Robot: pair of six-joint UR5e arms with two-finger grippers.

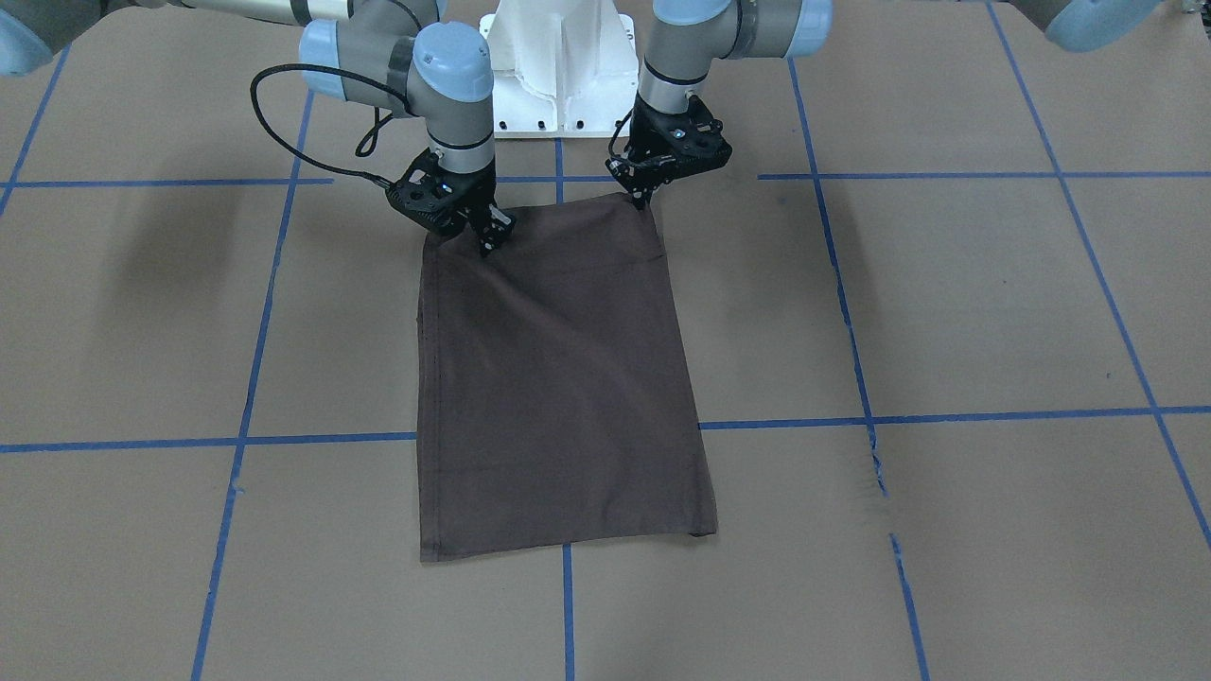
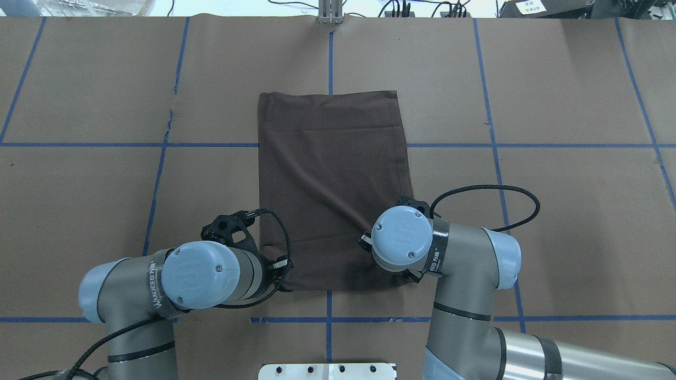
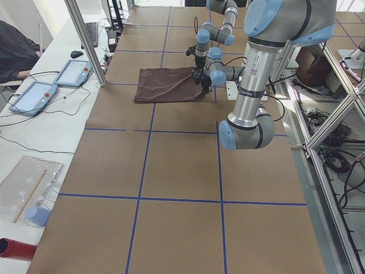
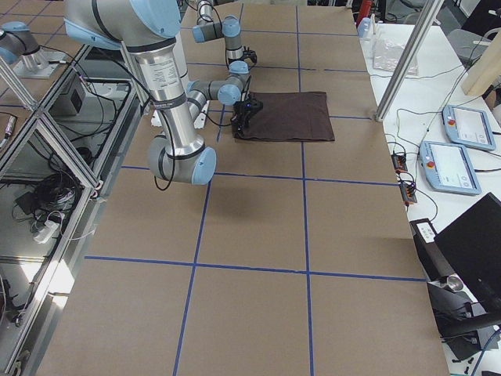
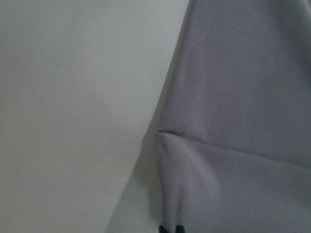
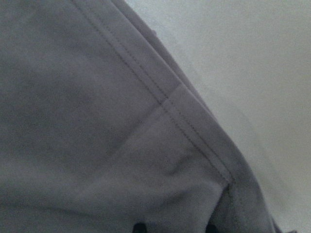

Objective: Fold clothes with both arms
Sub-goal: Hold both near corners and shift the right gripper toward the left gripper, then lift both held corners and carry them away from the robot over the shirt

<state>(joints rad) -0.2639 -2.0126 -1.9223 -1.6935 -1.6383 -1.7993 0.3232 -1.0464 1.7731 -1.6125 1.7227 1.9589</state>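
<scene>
Nearby, white pedestal (image 1: 560, 80) behind T-shirt (image 1: 558, 378).

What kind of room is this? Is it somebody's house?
Probably a robot lab, not a house: a left arm and a right arm at a table marked with blue tape, touch-screen controllers beside it.

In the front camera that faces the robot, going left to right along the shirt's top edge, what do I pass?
First the black cable loop → right pincer → left pincer. The shirt stretches under both pincers, so it has no clear place in the order.
</scene>
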